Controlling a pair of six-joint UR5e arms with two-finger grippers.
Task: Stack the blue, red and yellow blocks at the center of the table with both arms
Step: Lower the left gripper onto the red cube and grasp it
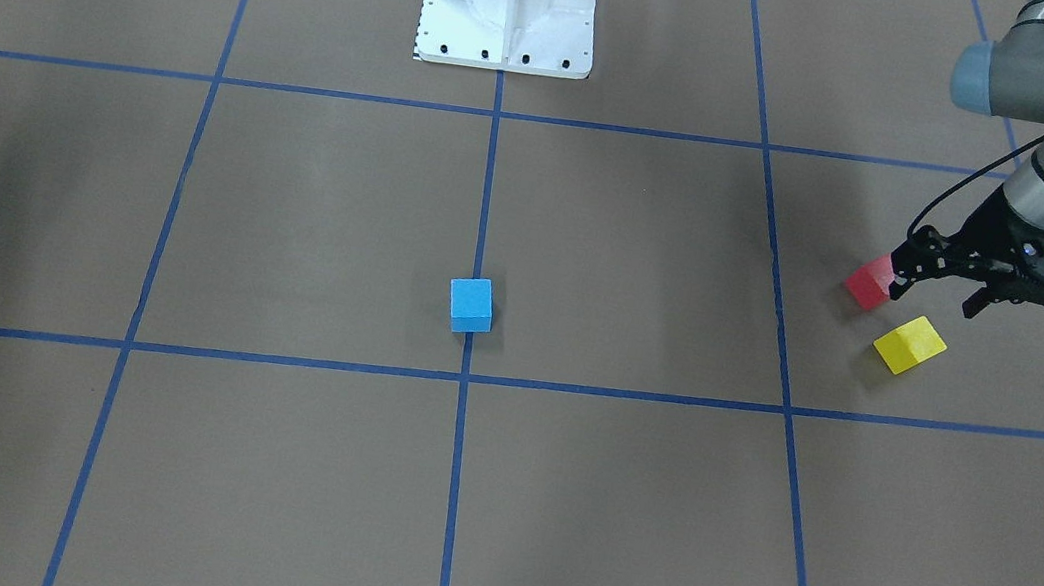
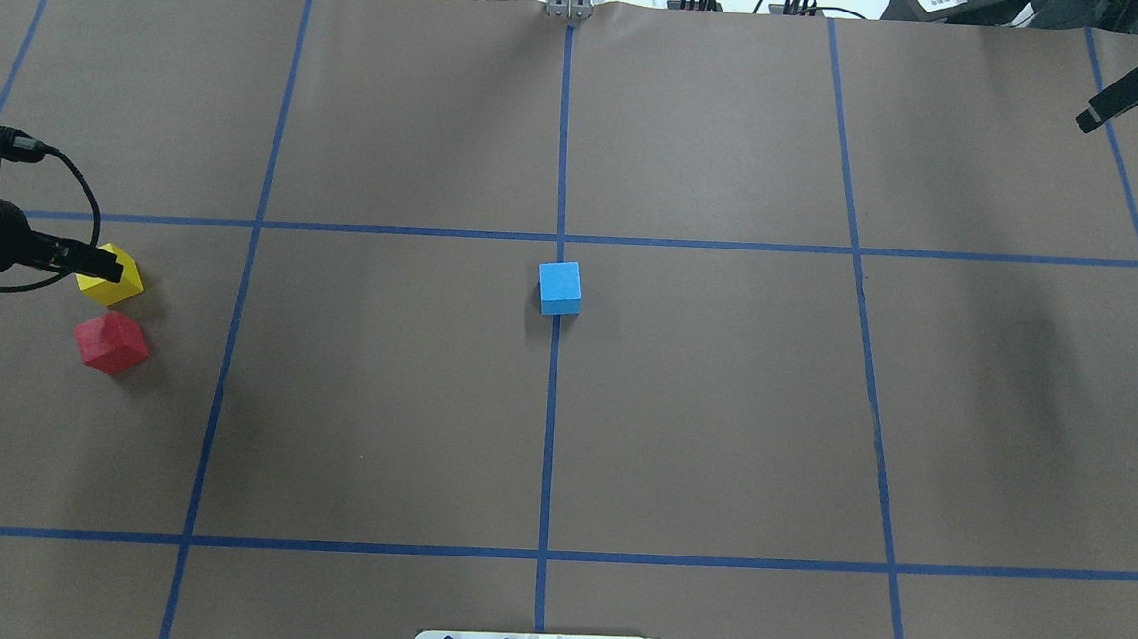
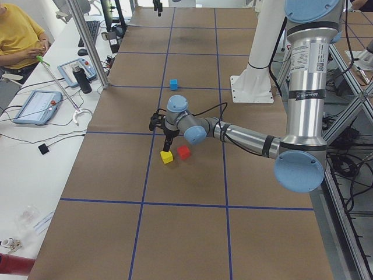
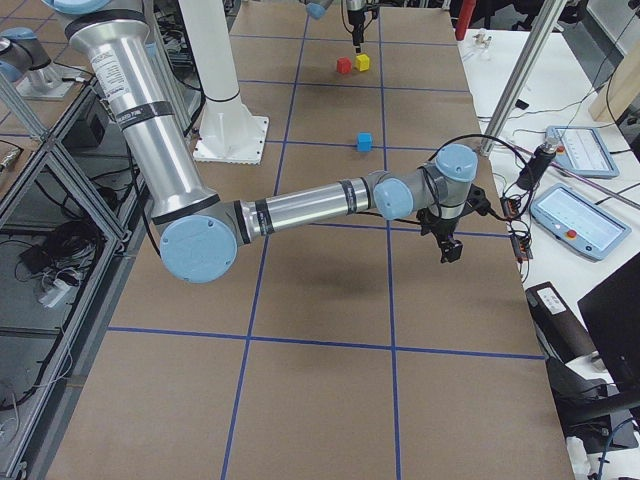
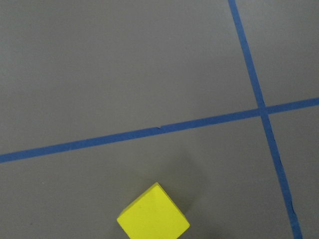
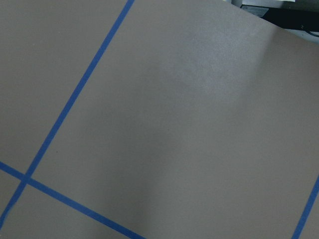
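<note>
The blue block [image 1: 470,304] sits at the table's centre on the middle tape line; it also shows in the overhead view [image 2: 560,287]. The red block [image 1: 870,282] and the yellow block [image 1: 911,344] lie close together on the robot's left side, apart from each other. My left gripper [image 1: 935,295] hovers just above them, open and empty. The left wrist view shows the yellow block [image 5: 153,215] at its bottom edge. My right gripper [image 2: 1107,103] is raised at the far right table edge, away from all blocks; I cannot tell whether it is open.
The robot's white base [image 1: 510,4] stands at the table's near-robot edge. Blue tape lines [image 2: 550,434] divide the brown tabletop into squares. Operators' tablets [image 4: 585,220] and cables lie beyond the far edge.
</note>
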